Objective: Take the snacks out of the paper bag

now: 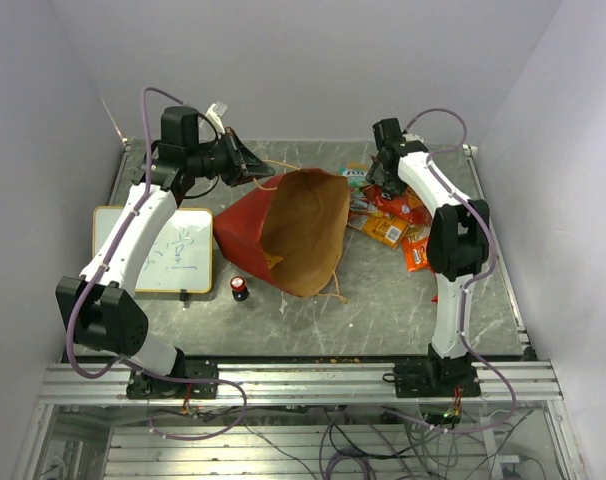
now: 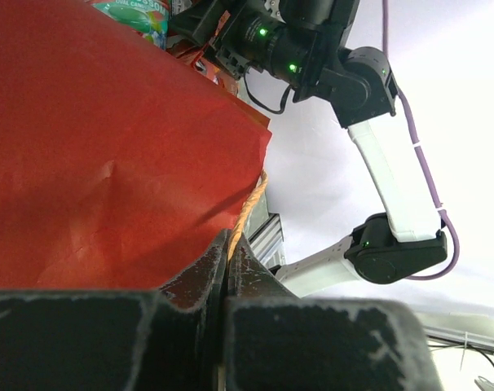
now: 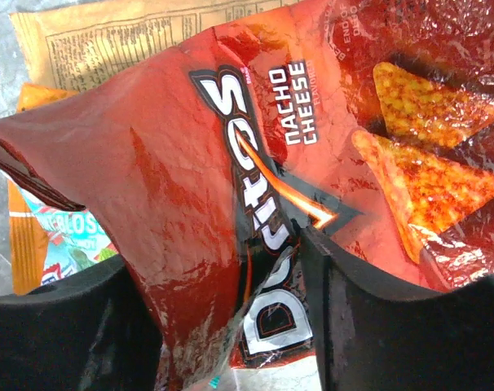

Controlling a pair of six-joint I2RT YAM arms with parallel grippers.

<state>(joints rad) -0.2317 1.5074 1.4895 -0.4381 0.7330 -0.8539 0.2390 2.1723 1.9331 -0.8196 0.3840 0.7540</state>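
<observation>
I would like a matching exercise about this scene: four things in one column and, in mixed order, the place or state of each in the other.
Things:
1. paper bag
2. white board
3. red chip bag
4. cord handle

Places or states:
A. pinched in the shut left pincer
B. lying flat, with writing on it
C. between the fingers of the right pincer
D. on its side, mouth open

Pairs: 1-D, 2-B, 3-C, 4-A.

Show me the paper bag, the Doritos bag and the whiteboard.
paper bag (image 1: 303,228): top view, brown inside wall.
Doritos bag (image 3: 190,179): right wrist view, red front beside the logo.
whiteboard (image 1: 183,255): top view, written face.
</observation>
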